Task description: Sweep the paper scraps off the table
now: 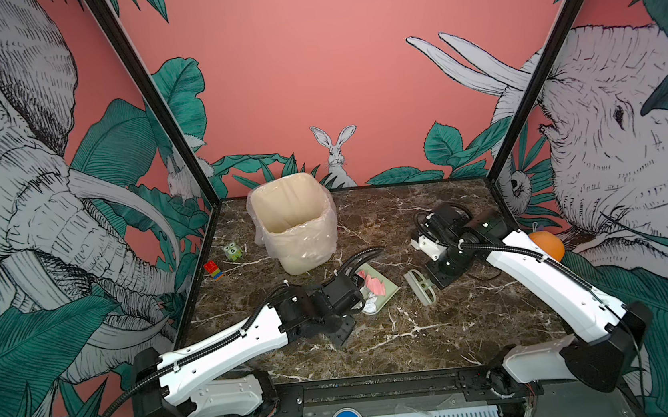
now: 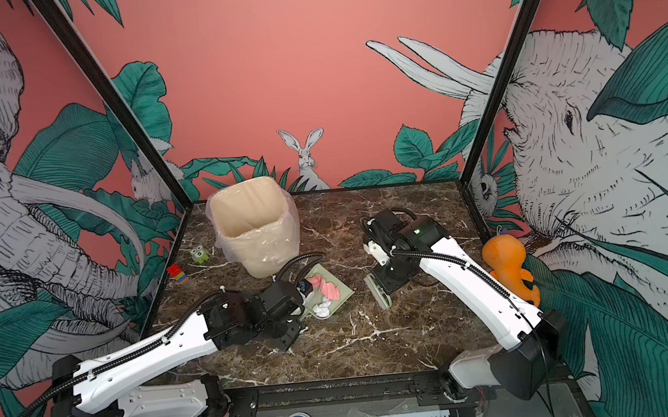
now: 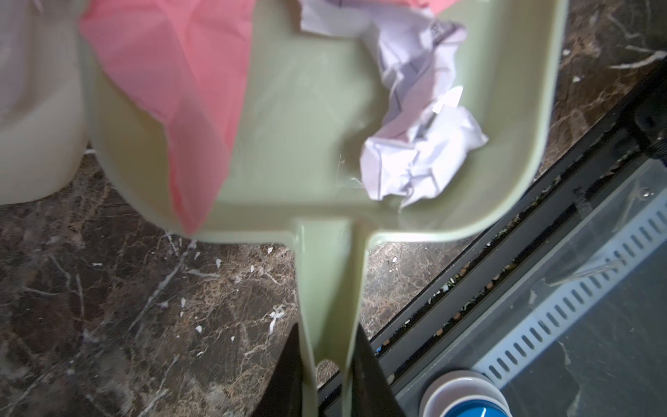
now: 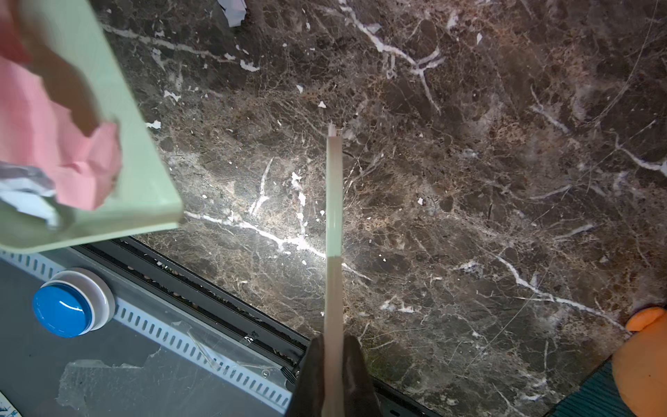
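Currently the paper scraps [image 3: 173, 90], crumpled pink and white bits, lie inside the pale green plastic dustpan [image 3: 306, 126]. The pink ones sit against one side wall and a white wad sits in the opposite back corner. Both top views show the same load. No green scraps are visible in any view.

One small white bit [image 4: 232, 11] shows at the edge of the right wrist view, on the dark brown marble-patterned table [image 4: 469, 180] and apart from the dustpan. It is probably a stray scrap, but I cannot confirm that.

Left gripper [image 3: 326, 346]: jaws clenched on the dustpan's flat handle. The pan looks raised off the table and tilted, just beside the cream bin [image 1: 307, 254] lined with a clear plastic bag.

Right gripper [image 4: 334, 346]: jaws clamped on a thin pale green hand brush [image 4: 334, 198], seen edge-on. The brush is near the pan's open lip but apart from it, over bare table.

Progress, as a judgement: gathering looks nearly done, since the open tabletop in the top views shows no loose scraps. Left to do: tip the pan into the bin, whose visible inside shows no paper, then check that stray bit.

Bystanders, well apart from both tools: small green owl figure [image 1: 233, 251], red-blue-yellow block [image 1: 213, 270], orange soft toy [image 1: 549, 245].
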Controlling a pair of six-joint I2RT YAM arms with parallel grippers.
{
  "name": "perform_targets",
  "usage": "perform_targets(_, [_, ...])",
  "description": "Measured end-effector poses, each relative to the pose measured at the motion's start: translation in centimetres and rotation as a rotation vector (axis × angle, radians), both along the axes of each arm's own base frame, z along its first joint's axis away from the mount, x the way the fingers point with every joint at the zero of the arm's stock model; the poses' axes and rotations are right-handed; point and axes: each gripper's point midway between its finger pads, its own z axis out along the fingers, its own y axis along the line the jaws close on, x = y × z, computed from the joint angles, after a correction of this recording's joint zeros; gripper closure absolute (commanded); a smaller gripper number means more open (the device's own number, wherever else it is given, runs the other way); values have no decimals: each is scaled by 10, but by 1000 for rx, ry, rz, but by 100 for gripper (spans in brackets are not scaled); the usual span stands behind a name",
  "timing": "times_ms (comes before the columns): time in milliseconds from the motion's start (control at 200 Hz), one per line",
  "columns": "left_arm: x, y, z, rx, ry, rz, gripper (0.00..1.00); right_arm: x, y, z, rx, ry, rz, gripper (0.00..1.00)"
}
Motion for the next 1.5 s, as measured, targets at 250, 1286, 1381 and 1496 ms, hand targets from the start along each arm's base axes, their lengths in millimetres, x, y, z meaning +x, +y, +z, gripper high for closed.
perform_targets(250, [10,3,56,19,-45,13,100,2,0,-2,35,5,-20,100])
perform_targets(1286, [102,147,158,131,-137,472,100,-3,2,-5,87,29,-8,100])
perform_targets(1381, [109,163,157,156,-136,516,100,-3,4,-6,93,39,-1,100])
perform_targets(1496, [122,176,155,197,-134,546,100,-1,6,-9,92,49,5,100])
